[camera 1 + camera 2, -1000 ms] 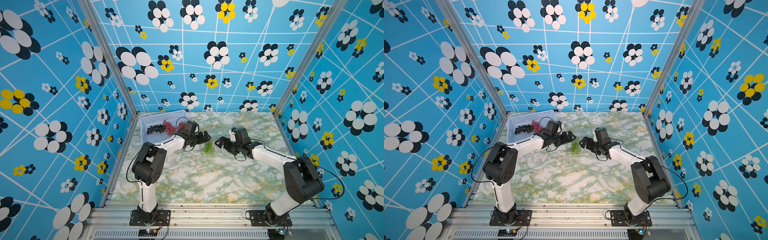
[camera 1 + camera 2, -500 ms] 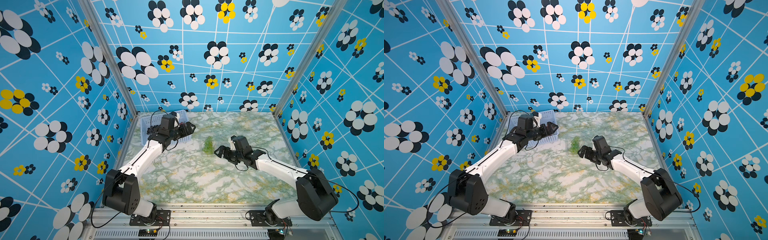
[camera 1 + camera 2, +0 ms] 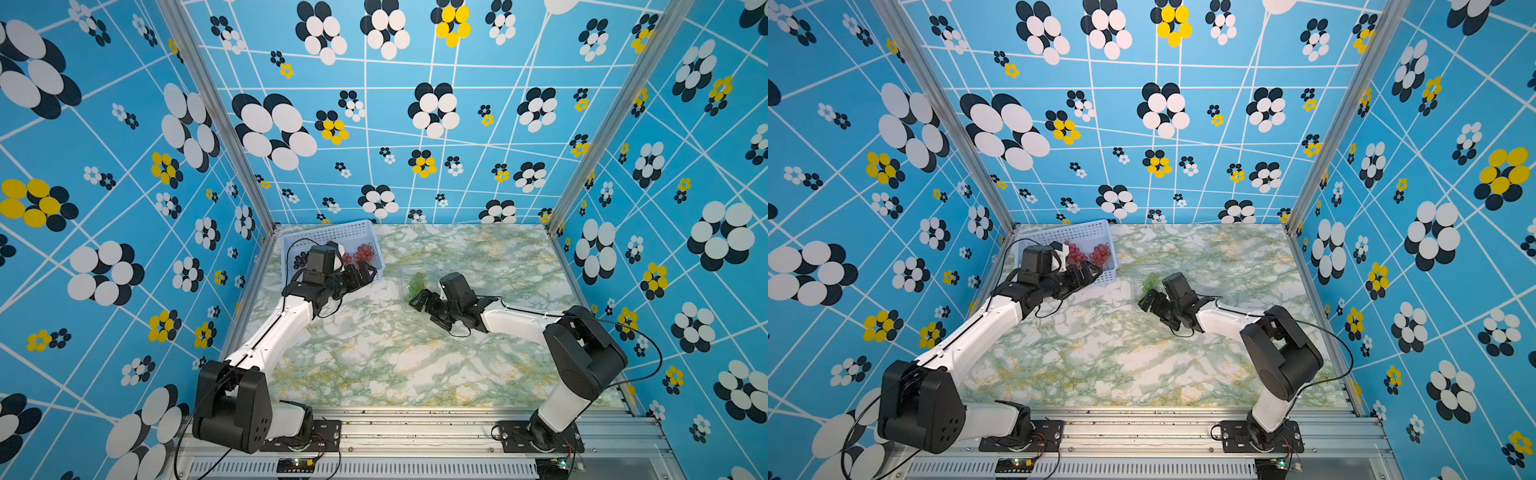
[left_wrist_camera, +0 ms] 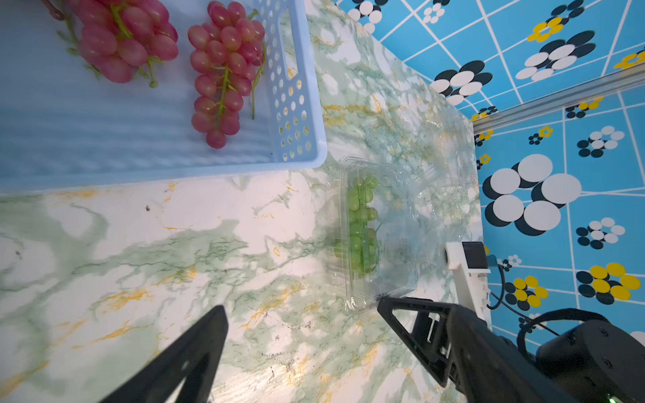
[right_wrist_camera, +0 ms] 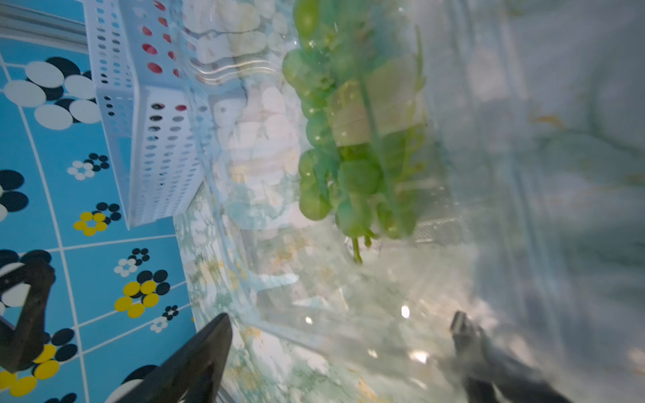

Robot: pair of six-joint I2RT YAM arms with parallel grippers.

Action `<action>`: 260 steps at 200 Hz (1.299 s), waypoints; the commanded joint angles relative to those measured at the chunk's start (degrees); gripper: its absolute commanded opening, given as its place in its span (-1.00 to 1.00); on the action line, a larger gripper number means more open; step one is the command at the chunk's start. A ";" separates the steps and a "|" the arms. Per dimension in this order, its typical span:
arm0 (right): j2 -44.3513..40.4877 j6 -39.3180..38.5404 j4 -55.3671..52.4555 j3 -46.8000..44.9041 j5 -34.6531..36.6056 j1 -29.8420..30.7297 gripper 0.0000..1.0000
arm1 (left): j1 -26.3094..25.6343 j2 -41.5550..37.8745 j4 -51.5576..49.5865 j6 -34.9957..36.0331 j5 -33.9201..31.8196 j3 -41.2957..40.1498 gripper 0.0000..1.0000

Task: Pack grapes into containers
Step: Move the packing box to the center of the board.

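Observation:
A green bunch of grapes (image 3: 415, 283) (image 3: 1150, 281) (image 4: 361, 223) (image 5: 349, 146) lies inside a clear container (image 3: 405, 274) (image 4: 394, 209) (image 5: 314, 296) mid-table. My right gripper (image 3: 420, 305) (image 3: 1148, 305) (image 5: 341, 315) is open at the container's near end; one of its fingers (image 5: 462, 328) shows blurred through the plastic. My left gripper (image 3: 362, 276) (image 3: 1088, 272) (image 4: 336, 308) is open and empty, over the marble by the basket's front edge. Two red bunches (image 4: 223, 69) (image 4: 122, 38) (image 3: 1100, 252) lie in the basket. A dark bunch (image 3: 300, 259) is half hidden behind my left wrist.
The pale blue perforated basket (image 3: 332, 229) (image 3: 1067, 230) (image 4: 296, 104) (image 5: 157, 139) stands in the far left corner against the wall. More clear plastic (image 4: 436, 139) lies just past the green bunch. Patterned blue walls enclose the marble table (image 3: 395, 365) on three sides.
My left arm has swung from beside the green bunch to the basket's front edge. My right gripper has moved left and down to the container's near end. Both stay open.

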 commanded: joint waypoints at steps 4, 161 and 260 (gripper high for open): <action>4.09 4.97 3.76 5.21 2.55 0.24 0.98 | 2.16 -2.05 -2.42 0.37 1.07 -2.10 0.99; 9.56 -8.37 -21.65 30.85 3.75 -8.19 0.99 | 3.70 -1.95 -2.43 1.90 2.89 -1.92 0.99; 10.96 -8.30 -33.96 33.46 11.14 -19.34 0.98 | -4.00 4.55 0.46 1.16 1.44 2.36 0.99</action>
